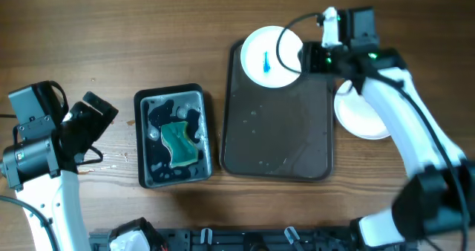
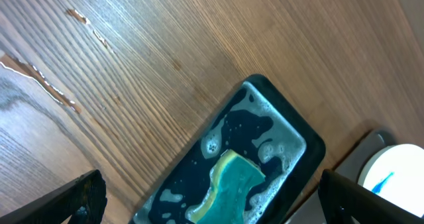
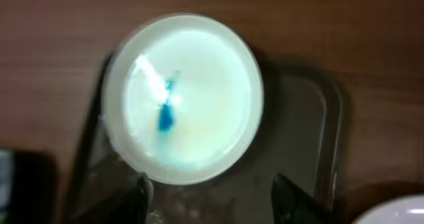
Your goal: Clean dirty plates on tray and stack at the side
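One white plate (image 1: 269, 58) with a blue smear sits at the far end of the dark tray (image 1: 278, 143). It also shows in the right wrist view (image 3: 182, 98) and at the left wrist view's edge (image 2: 397, 171). White plates (image 1: 360, 111) lie stacked on the table right of the tray, partly under my right arm. My right gripper (image 3: 212, 201) is open above the tray next to the smeared plate, holding nothing. My left gripper (image 2: 212, 197) is open and empty above the bare wood left of the tub.
A small black tub (image 1: 172, 136) with soapy water and a green sponge (image 1: 180, 141) stands left of the tray; both show in the left wrist view, tub (image 2: 285, 118) and sponge (image 2: 228, 187). Water streaks (image 2: 40, 81) mark the wood.
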`<state>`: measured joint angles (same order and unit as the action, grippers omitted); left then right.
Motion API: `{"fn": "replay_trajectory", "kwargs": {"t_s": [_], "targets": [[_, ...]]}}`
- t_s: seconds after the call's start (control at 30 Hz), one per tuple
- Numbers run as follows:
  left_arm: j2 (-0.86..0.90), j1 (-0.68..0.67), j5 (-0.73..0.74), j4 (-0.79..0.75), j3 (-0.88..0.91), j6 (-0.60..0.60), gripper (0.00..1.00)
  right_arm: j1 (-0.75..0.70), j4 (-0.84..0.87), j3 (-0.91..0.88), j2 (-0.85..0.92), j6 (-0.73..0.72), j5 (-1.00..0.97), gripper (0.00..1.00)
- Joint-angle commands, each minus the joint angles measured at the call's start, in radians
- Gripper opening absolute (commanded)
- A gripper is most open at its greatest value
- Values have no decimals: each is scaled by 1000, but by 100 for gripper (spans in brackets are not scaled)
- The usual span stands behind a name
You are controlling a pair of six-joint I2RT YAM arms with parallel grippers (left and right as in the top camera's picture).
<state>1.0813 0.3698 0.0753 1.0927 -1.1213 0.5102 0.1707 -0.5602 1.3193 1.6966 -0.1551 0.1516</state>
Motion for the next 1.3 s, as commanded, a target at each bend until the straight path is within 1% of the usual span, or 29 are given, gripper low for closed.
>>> {"fn": "replay_trajectory", "kwargs": {"t_s": [0.0, 0.13, 0.17, 0.2, 0.23, 0.27, 0.37, 0.53, 0.6, 0.67, 0.73, 0.8, 0.83, 0.87, 0.93, 1.0, 1.03, 1.07, 1.13, 1.17, 1.2, 1.23, 1.27], "targets": [[-9, 8, -9, -3, -15, -2, 100, -25, 241, 6, 213, -31, -38, 60], [-9, 8, -9, -3, -15, -2, 100, -24, 444, 6, 410, -39, 5, 59], [-9, 8, -9, -3, -15, -2, 100, -24, 462, 6, 437, -39, 30, 53], [-9, 8, -9, -3, -15, -2, 100, -24, 461, 5, 454, -39, 33, 37], [-9, 8, -9, -3, -15, -2, 100, -23, 435, 5, 457, -38, 26, 8], [-9, 8, -9, -3, -15, -2, 100, -25, 405, 5, 438, -39, 27, 4], [-9, 8, -9, -3, -15, -2, 100, -26, 319, 5, 338, -39, 27, 4], [-9, 8, -9, -3, -15, -2, 100, -26, 146, 5, 43, -27, 25, 4], [-9, 8, -9, -3, -15, -2, 100, -26, 64, 5, -104, -31, 25, 4], [-9, 8, -9, -3, -15, -2, 100, -26, -44, 5, -222, -69, 25, 4], [-9, 8, -9, -3, -15, -2, 100, -26, -179, 5, -285, -121, 25, 4], [-9, 8, -9, -3, -15, -2, 100, -26, -341, -9, -296, -188, 25, 4], [-9, 8, -9, -3, -15, -2, 100, -24, -396, -43, -291, -229, 26, 4], [-9, 8, -9, -3, -15, -2, 100, -21, -409, -104, -290, -262, 26, 4], [-9, 8, -9, -3, -15, -2, 100, -11, -290, -283, -290, -303, 26, 4], [-9, 8, -9, -3, -15, -2, 100, -11, -128, -426, -290, -397, 84, 4], [-9, 8, -9, -3, -15, -2, 100, -10, -10, -502, -290, -428, 133, 4], [-9, 8, -9, -3, -15, -2, 100, -7, 153, -597, -290, -449, 150, 4], [-9, 8, -9, -3, -15, -2, 100, 0, 228, -652, -289, -448, 100, 4], [-9, 8, -9, -3, -15, -2, 100, 0, 231, -663, -289, -444, 80, 4], [-9, 8, -9, -3, -15, -2, 100, 0, 227, -665, -288, -411, 66, 4], [-9, 8, -9, -3, -15, -1, 100, 1, 223, -665, -288, -332, 76, 4], [-9, 8, -8, -3, -15, -1, 100, 1, 219, -665, -289, -288, 91, 4]]}}
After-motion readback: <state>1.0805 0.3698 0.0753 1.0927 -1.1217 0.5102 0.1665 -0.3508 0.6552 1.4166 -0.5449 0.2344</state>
